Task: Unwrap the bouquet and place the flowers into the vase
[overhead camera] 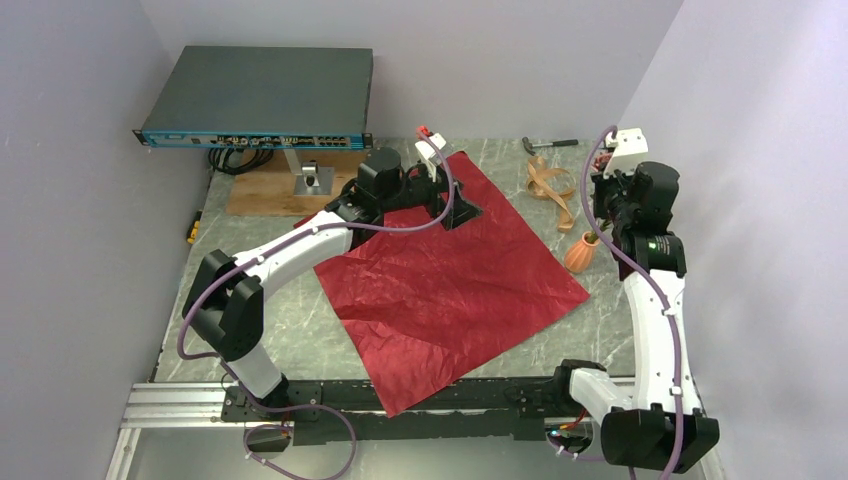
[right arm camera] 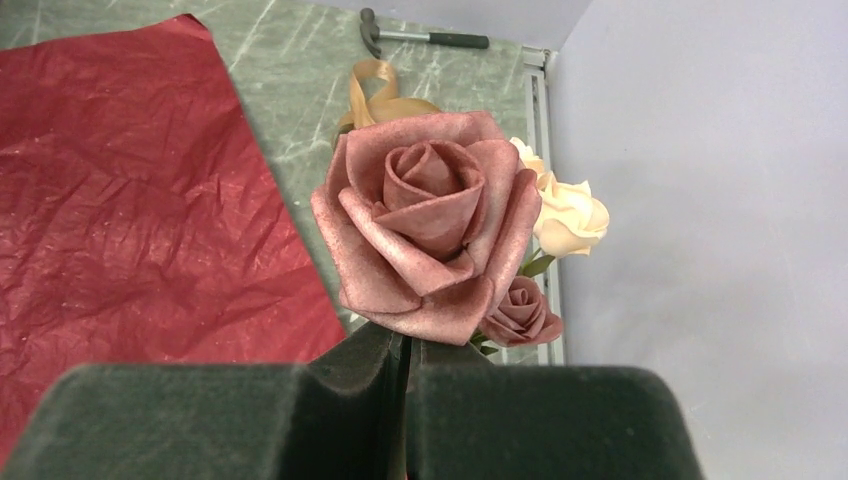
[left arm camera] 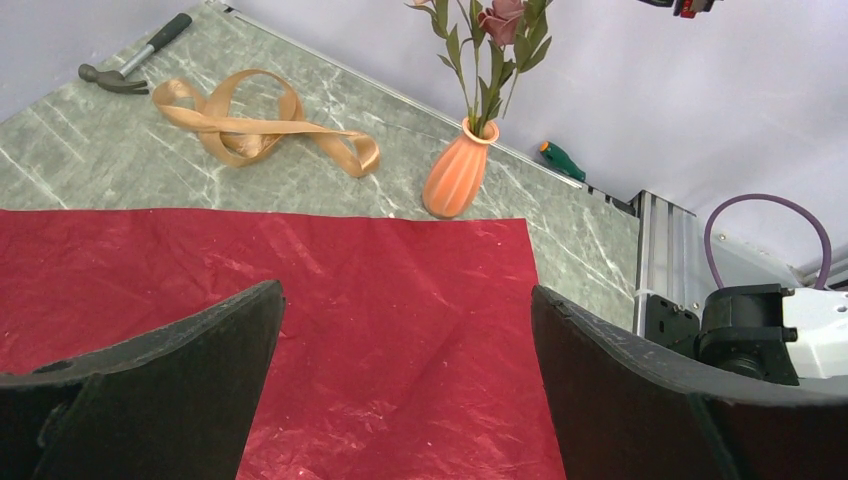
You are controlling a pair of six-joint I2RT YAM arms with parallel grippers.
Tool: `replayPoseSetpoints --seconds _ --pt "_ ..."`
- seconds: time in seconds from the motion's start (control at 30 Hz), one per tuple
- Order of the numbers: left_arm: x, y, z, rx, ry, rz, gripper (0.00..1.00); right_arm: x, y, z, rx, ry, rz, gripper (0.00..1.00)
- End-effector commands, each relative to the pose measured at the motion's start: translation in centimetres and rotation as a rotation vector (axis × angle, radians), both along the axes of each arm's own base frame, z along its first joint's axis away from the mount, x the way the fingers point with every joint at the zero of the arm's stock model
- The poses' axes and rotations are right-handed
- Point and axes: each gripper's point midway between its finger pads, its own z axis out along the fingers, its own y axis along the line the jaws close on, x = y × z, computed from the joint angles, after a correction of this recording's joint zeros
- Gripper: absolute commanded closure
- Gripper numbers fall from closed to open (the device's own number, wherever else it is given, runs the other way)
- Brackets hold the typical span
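Note:
The bouquet's dark red wrapping paper (overhead camera: 450, 280) lies spread flat mid-table. The orange vase (overhead camera: 582, 255) stands upright just off the paper's right corner. In the left wrist view, green stems of the flowers (left arm camera: 488, 70) stand in the vase (left arm camera: 455, 180). My right gripper (overhead camera: 604, 215) hangs over the vase. It is shut (right arm camera: 405, 350) right beneath a big pink rose (right arm camera: 430, 220), with a cream rose (right arm camera: 570, 215) and a small pink rose (right arm camera: 520, 315) beside it; the gripped stem is hidden. My left gripper (overhead camera: 455, 205) stands open (left arm camera: 405, 330) over the paper's far part, holding nothing.
A loose tan ribbon (overhead camera: 550, 190) and a hammer (overhead camera: 550, 145) lie at the back right. A green-handled screwdriver (left arm camera: 560, 160) rests by the right edge. A grey electronics box (overhead camera: 260, 95) on a wooden board (overhead camera: 265, 195) fills the back left.

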Motion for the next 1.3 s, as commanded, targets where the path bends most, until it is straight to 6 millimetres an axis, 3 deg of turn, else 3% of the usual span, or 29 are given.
replayPoseSetpoints --seconds 0.0,0.43,0.83,1.27 --pt "-0.6 0.4 2.7 -0.034 -0.068 -0.003 0.00 1.0 -1.2 0.3 -0.012 -0.046 -0.024 1.00" --pt "0.0 0.7 2.0 -0.022 -0.050 0.008 0.01 1.9 -1.7 -2.4 0.087 -0.031 -0.017 1.00" --pt "0.2 1.1 1.2 -0.013 -0.033 0.018 0.01 1.4 -2.5 -4.4 0.134 -0.003 -0.037 1.00" --pt "0.4 1.6 0.0 0.019 -0.020 0.026 0.00 1.1 -3.1 -10.0 0.138 0.127 -0.053 1.00"
